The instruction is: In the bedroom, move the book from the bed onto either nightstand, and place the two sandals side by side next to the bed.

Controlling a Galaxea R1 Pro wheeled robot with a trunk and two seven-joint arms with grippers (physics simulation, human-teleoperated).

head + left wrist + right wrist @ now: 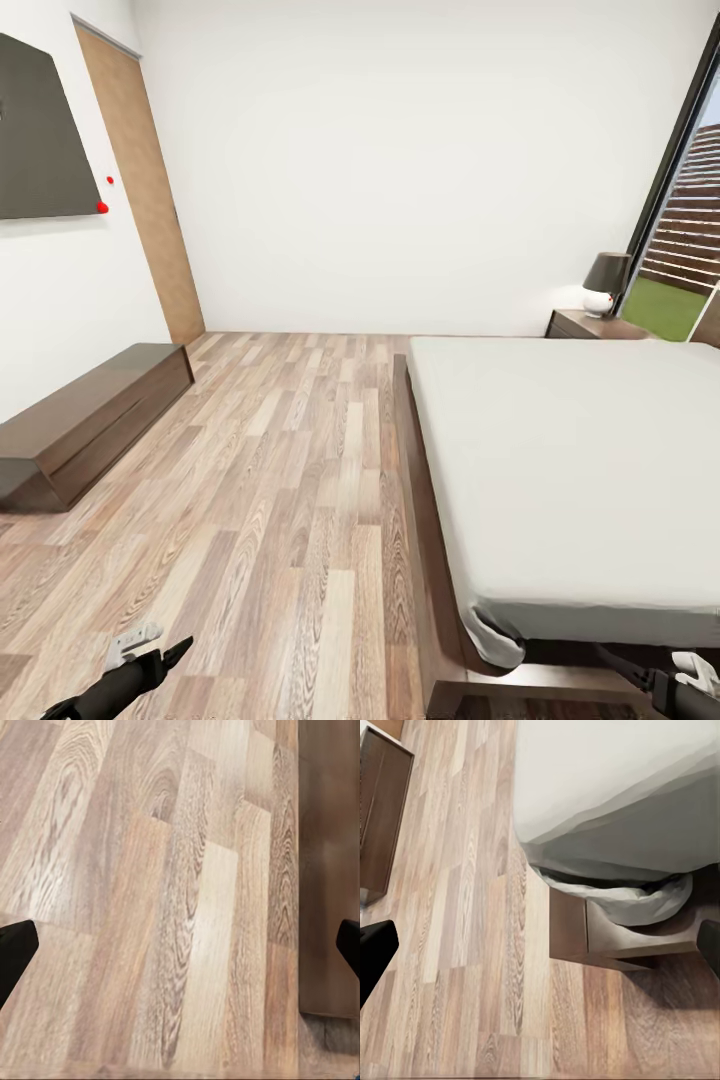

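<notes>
The bed (570, 470) fills the right side of the head view, a pale mattress on a dark wooden frame with nothing lying on the part I see. The nightstand (575, 325) stands at its far corner by the window. The book and the two sandals are out of view. My left gripper (150, 648) hangs low over the plank floor, open, its dark fingertips (15, 949) far apart. My right gripper (690, 682) is also open, by the bed's near corner (585, 930), and holds nothing.
A long low dark bench (90, 415) runs along the left wall under a black wall screen (40, 130). A wooden door (145, 190) is beyond it. A lamp (605, 283) sits on the nightstand. Wood-plank floor (290, 480) lies between bench and bed.
</notes>
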